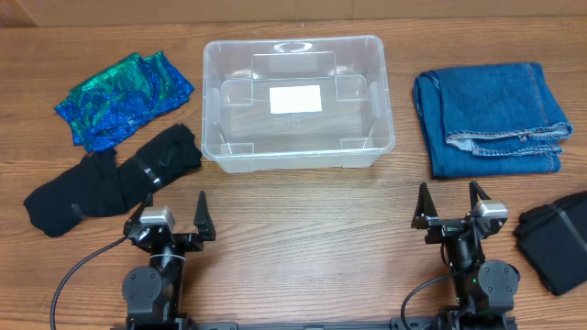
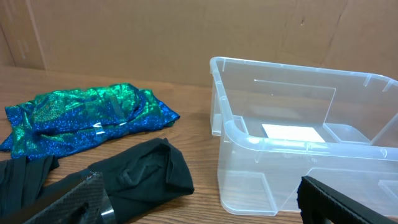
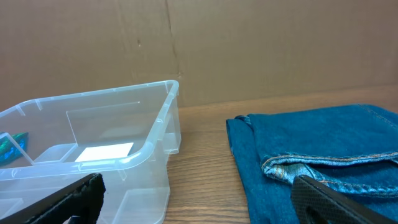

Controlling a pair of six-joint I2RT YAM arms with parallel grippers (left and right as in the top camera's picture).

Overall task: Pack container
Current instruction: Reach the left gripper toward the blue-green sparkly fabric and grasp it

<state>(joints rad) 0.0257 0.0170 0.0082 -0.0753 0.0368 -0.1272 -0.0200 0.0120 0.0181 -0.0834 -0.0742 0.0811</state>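
Note:
The clear plastic container [image 1: 295, 103] stands empty at the table's back centre, a white label on its base. It also shows in the left wrist view [image 2: 298, 155] and the right wrist view [image 3: 93, 162]. My left gripper [image 1: 172, 223] is open and empty at the front left, near a black garment [image 1: 110, 179]. My right gripper [image 1: 451, 207] is open and empty at the front right, just in front of folded blue jeans [image 1: 491, 115]. The jeans also show in the right wrist view [image 3: 311, 149].
A shiny green-blue cloth [image 1: 124, 96] lies at the back left, also in the left wrist view [image 2: 87, 115]. A second black garment [image 1: 558, 238] lies at the right edge. A cardboard wall stands behind the table.

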